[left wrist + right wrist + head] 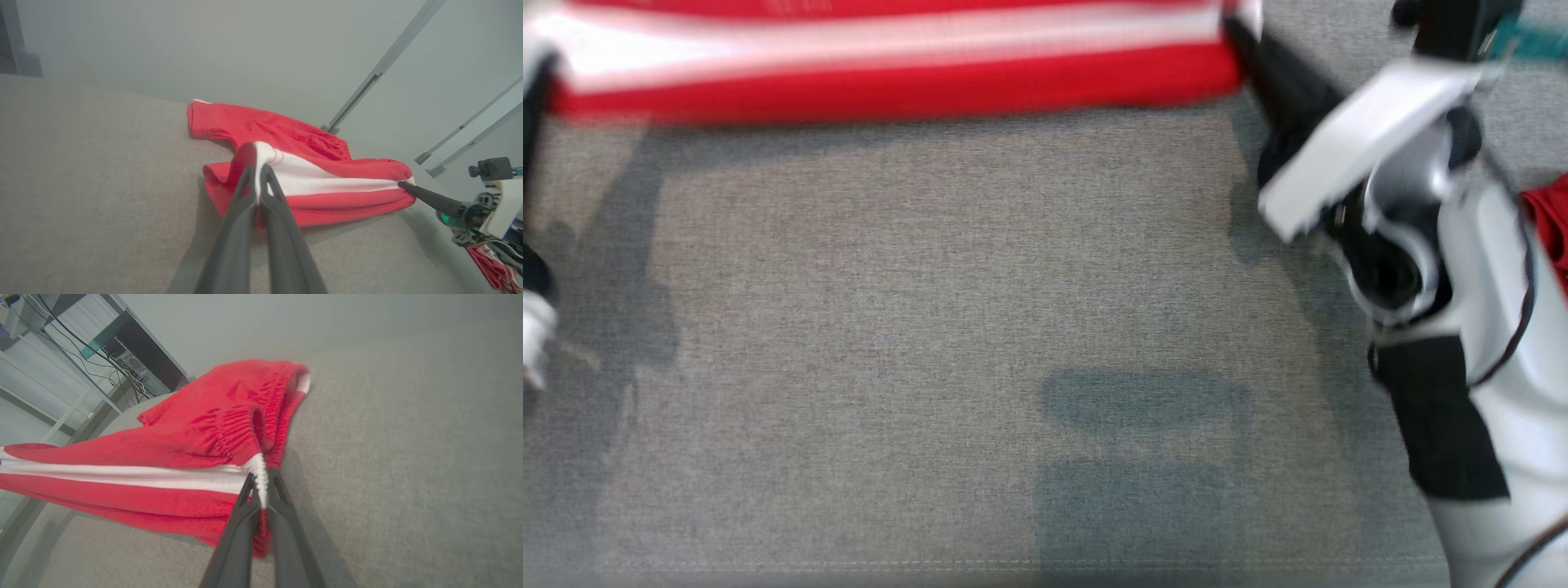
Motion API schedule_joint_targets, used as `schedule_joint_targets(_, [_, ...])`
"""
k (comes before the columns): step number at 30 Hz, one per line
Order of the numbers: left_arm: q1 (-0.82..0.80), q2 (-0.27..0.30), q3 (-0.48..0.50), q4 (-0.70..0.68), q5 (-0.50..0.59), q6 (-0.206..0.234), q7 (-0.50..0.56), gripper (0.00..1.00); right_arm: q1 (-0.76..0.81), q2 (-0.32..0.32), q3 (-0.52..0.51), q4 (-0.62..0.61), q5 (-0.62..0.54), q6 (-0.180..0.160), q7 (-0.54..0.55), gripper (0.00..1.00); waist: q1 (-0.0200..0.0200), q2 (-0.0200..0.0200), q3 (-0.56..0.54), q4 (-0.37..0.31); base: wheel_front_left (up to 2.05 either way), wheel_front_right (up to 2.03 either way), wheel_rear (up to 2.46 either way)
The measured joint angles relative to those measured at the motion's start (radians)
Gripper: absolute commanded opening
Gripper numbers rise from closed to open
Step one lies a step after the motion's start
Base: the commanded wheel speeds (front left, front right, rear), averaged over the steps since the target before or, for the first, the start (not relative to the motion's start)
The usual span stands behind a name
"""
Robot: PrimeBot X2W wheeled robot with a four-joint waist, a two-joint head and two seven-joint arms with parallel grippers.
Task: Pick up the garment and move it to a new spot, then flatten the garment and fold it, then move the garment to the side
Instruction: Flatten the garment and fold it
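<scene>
A red garment (890, 73) with a white stripe is stretched in a taut band between the two arms. Its near edge is lifted above the grey fabric worktop (931, 327), and its far part seems to rest on that surface. The left fingers (237, 212) are clenched on one end of the stripe and the right fingers (239, 522) on the other.

This looks like the carrying and flattening step. It calls for keeping both ends level, pulling evenly, and lowering them together so the cloth lands without creases.

Both arms reach forward, well apart. The pale right forearm (1486, 327) rises along the right edge of the head view, its wrist angled inward toward the garment.
</scene>
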Motion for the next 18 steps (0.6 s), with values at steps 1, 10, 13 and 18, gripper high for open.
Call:
schedule_joint_targets(1, [0.048,-0.014,-0.007,-0.002,0.004,0.000,0.000,0.00,0.047,-0.002,-0.001,-0.015,0.000,0.000,0.027,0.00,0.0000,0.0000,0.000,-0.005,0.00,0.00,0.00])
schedule_joint_targets(10, [0.277,-0.100,-0.026,-0.016,0.068,0.003,-0.003,0.00,0.344,-0.007,-0.062,-0.231,-0.005,-0.002,0.207,0.00,0.0000,0.0000,-0.081,-0.011,0.00,0.00,0.00])
schedule_joint_targets(13, [0.317,-0.123,-0.027,-0.011,0.071,0.003,-0.003,0.00,0.433,-0.005,-0.078,-0.260,-0.006,-0.002,0.232,0.00,0.0000,0.0000,-0.125,-0.008,0.00,0.00,0.00])
schedule_joint_targets(18, [0.378,-0.157,-0.026,0.002,0.090,0.003,-0.003,0.00,0.535,-0.002,-0.091,-0.291,-0.007,-0.002,0.233,0.00,0.0000,0.0000,-0.197,-0.004,0.00,0.00,0.00])
